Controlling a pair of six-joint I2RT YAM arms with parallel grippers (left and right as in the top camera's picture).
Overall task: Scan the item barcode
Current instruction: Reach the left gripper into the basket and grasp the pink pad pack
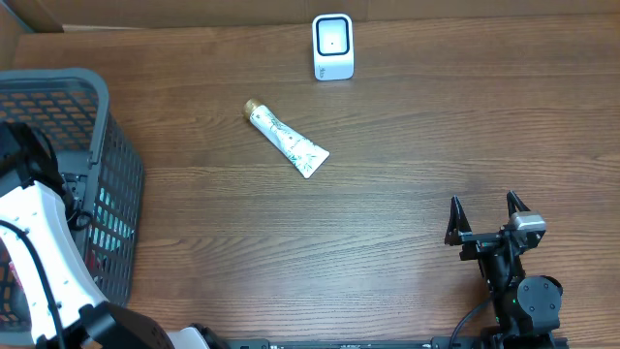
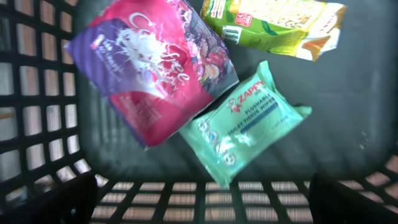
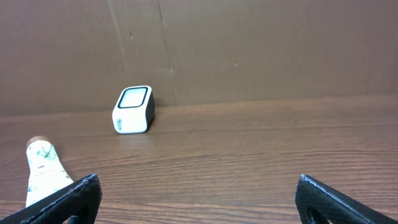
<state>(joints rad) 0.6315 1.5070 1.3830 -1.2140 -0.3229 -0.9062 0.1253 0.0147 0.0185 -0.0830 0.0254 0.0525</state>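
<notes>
A white barcode scanner (image 1: 332, 46) stands at the back of the table, also in the right wrist view (image 3: 133, 110). A white patterned tube (image 1: 286, 141) lies flat in front of it. My left gripper (image 2: 202, 208) hangs open inside the grey basket (image 1: 107, 126), over a pink and purple pack (image 2: 155, 68), a green wipes pack (image 2: 245, 127) and a green and yellow carton (image 2: 273, 25); nothing is between its fingers. My right gripper (image 1: 487, 215) stands open and empty near the front right, facing the scanner.
A cardboard wall (image 3: 249, 50) runs behind the scanner. The basket's mesh walls (image 2: 37, 124) close around my left gripper. The tube (image 3: 42, 171) lies to the left of my right gripper (image 3: 199, 199), well ahead of it.
</notes>
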